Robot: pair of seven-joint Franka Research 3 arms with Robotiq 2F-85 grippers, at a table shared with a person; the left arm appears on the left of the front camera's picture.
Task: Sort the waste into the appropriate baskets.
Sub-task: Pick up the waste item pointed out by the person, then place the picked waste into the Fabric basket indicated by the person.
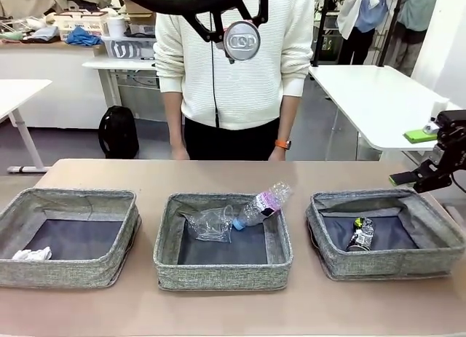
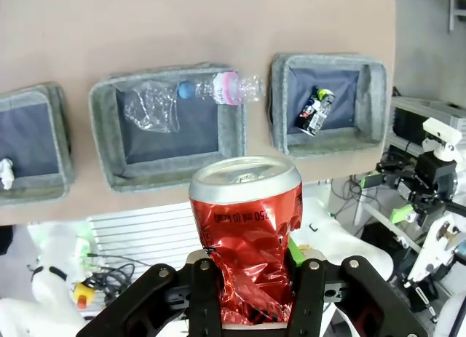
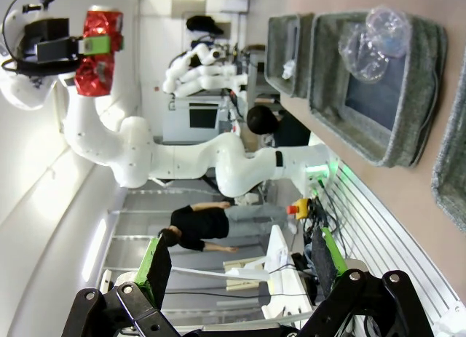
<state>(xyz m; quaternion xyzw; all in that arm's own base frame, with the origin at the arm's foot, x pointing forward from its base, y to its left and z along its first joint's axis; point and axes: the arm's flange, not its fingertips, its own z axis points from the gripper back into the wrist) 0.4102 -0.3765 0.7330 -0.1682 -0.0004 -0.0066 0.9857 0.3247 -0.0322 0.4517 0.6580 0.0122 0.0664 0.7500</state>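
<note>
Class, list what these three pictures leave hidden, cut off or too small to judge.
- Crushed red can: left wrist view, base hidden behind the gripping fingers.
- Dark crushed can: front view, label too small to read.
- Crumpled white paper ball: left wrist view, cut by the picture's edge.
- Right gripper: right wrist view, open, fingers' bases cut off below.

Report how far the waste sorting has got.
Done: the crumpled white paper ball lies in the left grey woven basket, the clear plastic cup and clear blue-capped bottle in the middle basket, the dark crushed can in the right basket. In hand: the left hand grips the crushed red can, raised high. Left: binning it.
</note>
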